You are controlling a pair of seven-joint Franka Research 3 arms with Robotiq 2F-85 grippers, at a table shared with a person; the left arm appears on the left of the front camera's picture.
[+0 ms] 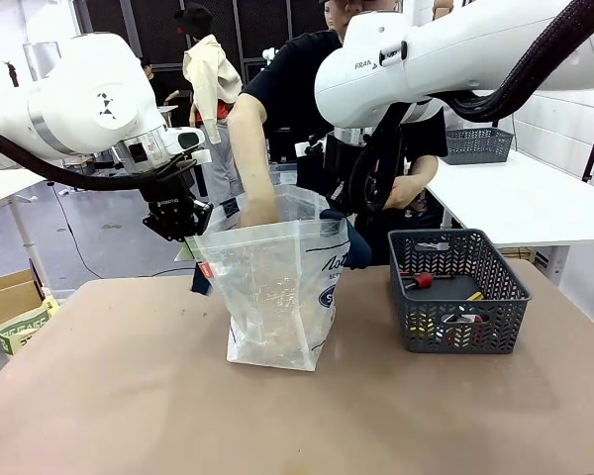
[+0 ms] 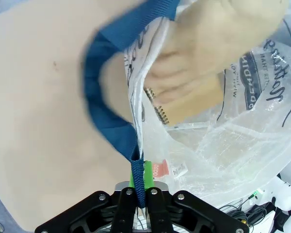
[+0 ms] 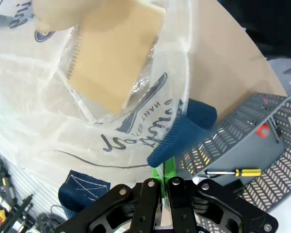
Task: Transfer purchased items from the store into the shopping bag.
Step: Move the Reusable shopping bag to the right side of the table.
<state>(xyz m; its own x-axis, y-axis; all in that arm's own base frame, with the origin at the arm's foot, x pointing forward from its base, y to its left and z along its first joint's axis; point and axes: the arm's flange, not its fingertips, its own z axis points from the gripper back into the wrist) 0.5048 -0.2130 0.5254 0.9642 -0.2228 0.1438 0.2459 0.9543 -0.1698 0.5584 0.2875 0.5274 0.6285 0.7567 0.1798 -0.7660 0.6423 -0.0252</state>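
The shopping bag (image 1: 277, 287) stands upright in the middle of the table, its mouth held wide. In the left wrist view, my left gripper (image 2: 138, 206) is shut on one navy handle strap (image 2: 99, 92). The right wrist view shows my right gripper (image 3: 163, 187) shut on the other navy handle (image 3: 182, 131). A person's hand (image 1: 257, 203) reaches down into the bag holding a tan spiral notebook (image 3: 116, 63). The dark grey store basket (image 1: 457, 289) sits to the bag's right. A yellow-handled screwdriver (image 3: 237, 172) and a small red item (image 1: 421, 280) lie in it.
A white table (image 1: 525, 198) with another grey basket (image 1: 478, 145) stands at the back right. A cardboard box (image 1: 5, 292) and a green-and-white pack (image 1: 25, 327) sit off the table's left edge. Bare brown tabletop (image 1: 277, 416) lies in front of the bag.
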